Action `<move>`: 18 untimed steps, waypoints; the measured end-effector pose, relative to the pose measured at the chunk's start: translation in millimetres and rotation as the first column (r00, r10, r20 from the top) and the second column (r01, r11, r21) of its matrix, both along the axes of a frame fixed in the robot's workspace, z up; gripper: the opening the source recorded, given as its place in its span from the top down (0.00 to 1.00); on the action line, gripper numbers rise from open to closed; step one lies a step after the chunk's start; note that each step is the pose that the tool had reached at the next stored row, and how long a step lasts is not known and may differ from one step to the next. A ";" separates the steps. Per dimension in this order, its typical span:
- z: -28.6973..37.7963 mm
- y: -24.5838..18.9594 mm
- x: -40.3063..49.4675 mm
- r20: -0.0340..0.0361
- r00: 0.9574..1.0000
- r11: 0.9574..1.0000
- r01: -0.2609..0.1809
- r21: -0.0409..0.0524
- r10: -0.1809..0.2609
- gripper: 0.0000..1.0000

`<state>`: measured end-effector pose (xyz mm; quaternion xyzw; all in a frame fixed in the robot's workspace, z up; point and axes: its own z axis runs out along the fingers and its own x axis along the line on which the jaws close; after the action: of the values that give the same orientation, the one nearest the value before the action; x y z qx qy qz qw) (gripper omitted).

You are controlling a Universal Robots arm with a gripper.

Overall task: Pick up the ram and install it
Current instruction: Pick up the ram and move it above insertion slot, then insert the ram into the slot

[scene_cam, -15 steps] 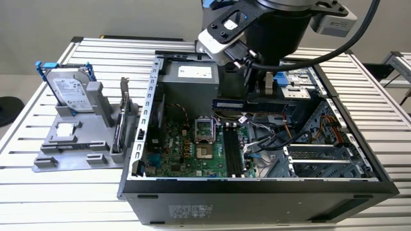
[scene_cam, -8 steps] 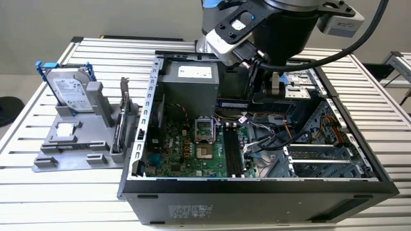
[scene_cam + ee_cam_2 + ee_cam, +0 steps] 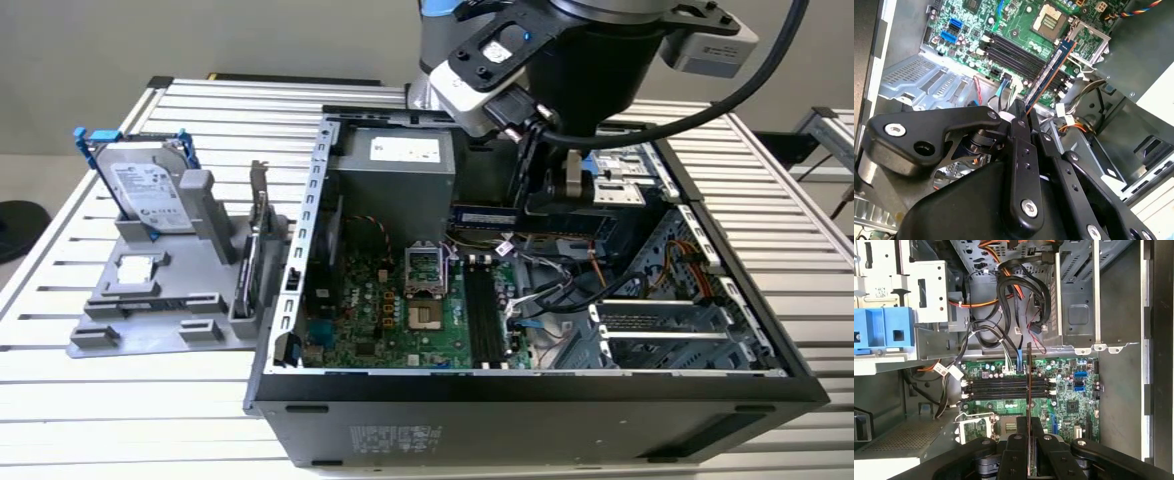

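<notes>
The ram [image 3: 514, 216] is clamped on edge between the narrowed fingers of the gripper [image 3: 1026, 117], which hangs inside the open computer case [image 3: 534, 400] on the slatted tabletop [image 3: 774, 200]. In the exterior view the dark blue stick sits level under the arm, near the grey power supply [image 3: 394, 165] and raised clear of the green motherboard [image 3: 400, 320]. Its length runs crosswise to the black memory slots [image 3: 483, 320], and it is not seated in any of them. In the second wrist view the ram [image 3: 1051, 67] reaches out from the fingertips over the slots [image 3: 1014, 50] toward the processor socket [image 3: 1051, 17]. In the first wrist view the ram [image 3: 1029, 385] appears edge-on as a thin dark line crossing the slots [image 3: 999, 386], with bundled cables [image 3: 1014, 285] beyond the board. To the exterior view's left of the case, a hard drive [image 3: 140, 185] in a blue frame stands upright in a grey holder [image 3: 147, 300].
</notes>
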<state>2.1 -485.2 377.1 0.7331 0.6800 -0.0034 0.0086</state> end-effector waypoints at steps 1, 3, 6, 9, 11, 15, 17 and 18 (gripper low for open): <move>0.0 0.4 -0.1 0.000 1.000 1.000 0.000 0.000 0.000 1.00; 0.0 1.5 -0.5 0.000 1.000 1.000 0.000 0.000 0.000 1.00; 0.0 3.7 -1.5 0.000 1.000 1.000 0.000 0.000 0.000 1.00; 0.0 6.4 -2.5 0.000 1.000 1.000 0.000 0.000 0.000 1.00; 0.0 8.9 -3.1 0.000 1.000 1.000 0.000 0.000 0.000 1.00; 0.0 16.2 -3.6 0.000 1.000 1.000 0.000 0.000 0.000 1.00; 0.0 20.1 -3.6 0.000 1.000 1.000 0.000 0.000 0.000 1.00; 0.0 22.0 -3.6 0.000 1.000 1.000 0.000 0.000 0.000 1.00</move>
<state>-1.5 -463.2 377.1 0.7333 0.6799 -0.0034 0.0086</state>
